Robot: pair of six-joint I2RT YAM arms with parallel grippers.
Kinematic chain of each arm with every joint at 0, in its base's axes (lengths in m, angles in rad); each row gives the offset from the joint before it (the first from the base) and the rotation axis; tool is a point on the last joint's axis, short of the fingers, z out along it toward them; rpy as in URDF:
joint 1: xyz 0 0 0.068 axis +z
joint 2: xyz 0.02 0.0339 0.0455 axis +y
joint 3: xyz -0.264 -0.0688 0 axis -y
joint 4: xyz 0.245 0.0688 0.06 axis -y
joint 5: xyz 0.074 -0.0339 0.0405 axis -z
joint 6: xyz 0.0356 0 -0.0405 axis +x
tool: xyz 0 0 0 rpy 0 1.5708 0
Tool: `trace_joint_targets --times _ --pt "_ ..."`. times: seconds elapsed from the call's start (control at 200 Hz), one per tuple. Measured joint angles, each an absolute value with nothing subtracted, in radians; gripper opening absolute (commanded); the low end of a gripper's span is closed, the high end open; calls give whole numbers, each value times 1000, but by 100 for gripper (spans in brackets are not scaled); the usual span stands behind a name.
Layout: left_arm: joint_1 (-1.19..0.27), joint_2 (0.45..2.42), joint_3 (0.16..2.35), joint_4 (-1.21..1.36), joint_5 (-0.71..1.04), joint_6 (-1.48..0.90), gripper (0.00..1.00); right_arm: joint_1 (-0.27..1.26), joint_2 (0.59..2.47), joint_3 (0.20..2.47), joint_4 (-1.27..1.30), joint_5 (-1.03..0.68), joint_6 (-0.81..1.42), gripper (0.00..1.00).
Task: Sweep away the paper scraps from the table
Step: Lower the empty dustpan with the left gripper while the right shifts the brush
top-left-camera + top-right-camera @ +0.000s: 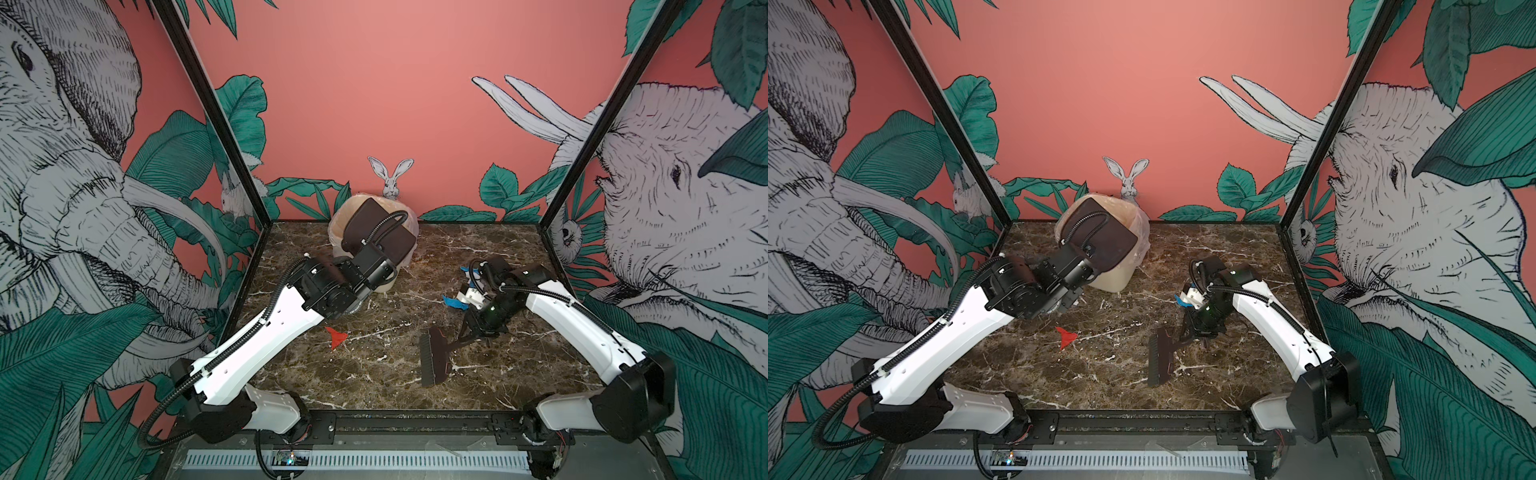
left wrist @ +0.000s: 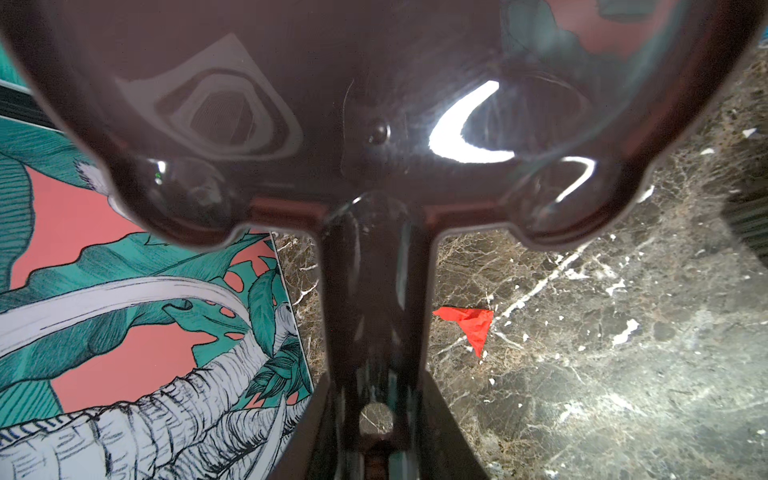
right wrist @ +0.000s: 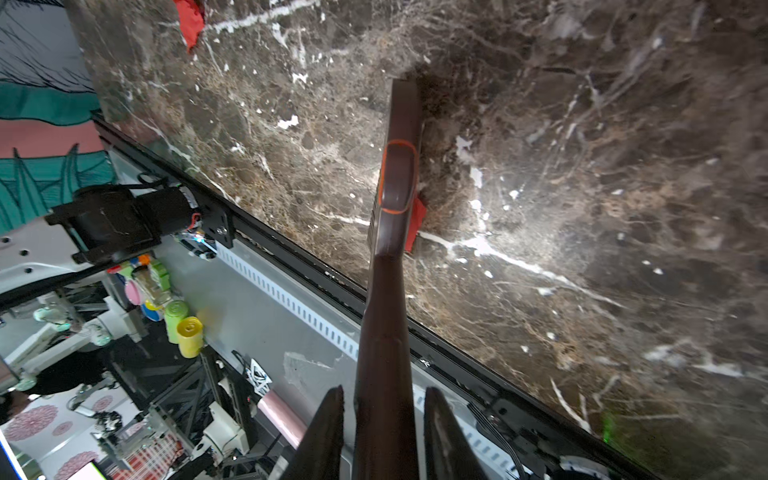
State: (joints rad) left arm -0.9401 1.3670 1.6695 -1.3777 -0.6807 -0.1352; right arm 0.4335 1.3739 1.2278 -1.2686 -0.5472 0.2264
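The left gripper (image 2: 376, 386) clamped the dustpan (image 2: 291, 62) handle, the right gripper (image 3: 384, 392) the brush (image 3: 399, 174) handle. Blue paper scraps (image 1: 455, 302) on the table (image 1: 374, 386) showed only in both top views.

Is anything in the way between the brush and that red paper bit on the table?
Nothing visible does. Between the brush, held in the right gripper, and the red paper scrap there is only bare table. The dustpan is by the bin at the far edge, away from that path.
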Motion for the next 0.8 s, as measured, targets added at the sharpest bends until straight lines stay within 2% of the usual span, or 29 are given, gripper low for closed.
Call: trace_joint_targets --times 0.31,0.635,0.8 --pt "-1049 1406 1658 -1388 -653 -152 0 405 1374 1376 -1383 -362 157 0" --pt "-1158 1417 1592 -1427 -596 -248 0 405 1374 1515 -1449 -270 138 0" --pt "-1225 1430 1533 -1433 -535 -294 0 405 1361 1549 -1496 -149 126 0"
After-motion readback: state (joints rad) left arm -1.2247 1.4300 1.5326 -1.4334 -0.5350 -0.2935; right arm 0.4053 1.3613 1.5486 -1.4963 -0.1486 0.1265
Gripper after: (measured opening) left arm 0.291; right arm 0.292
